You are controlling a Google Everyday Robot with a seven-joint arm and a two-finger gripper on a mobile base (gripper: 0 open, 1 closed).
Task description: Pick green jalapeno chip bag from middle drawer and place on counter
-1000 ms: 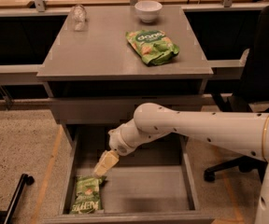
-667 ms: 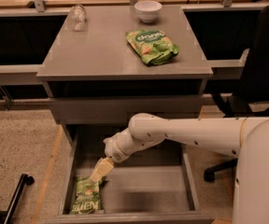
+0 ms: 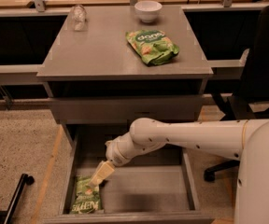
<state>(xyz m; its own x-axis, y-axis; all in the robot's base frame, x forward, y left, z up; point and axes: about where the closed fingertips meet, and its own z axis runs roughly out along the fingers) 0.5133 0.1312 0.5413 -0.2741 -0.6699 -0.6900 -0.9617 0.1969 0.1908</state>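
The green jalapeno chip bag lies flat in the front left corner of the open middle drawer, its white lettering toward the front. My gripper reaches down into the drawer from the right, its pale fingertips just above the bag's far right end. Whether it touches the bag does not show. The grey counter is the cabinet top above the drawer.
On the counter lie a brighter green chip bag, a white bowl and a clear crumpled object. A closed drawer front sits above the open one. A black office chair stands at the right. A black bar is on the floor left.
My arm has moved down a little, bringing the gripper lower over the chip bag's far right end. The bag has not moved.
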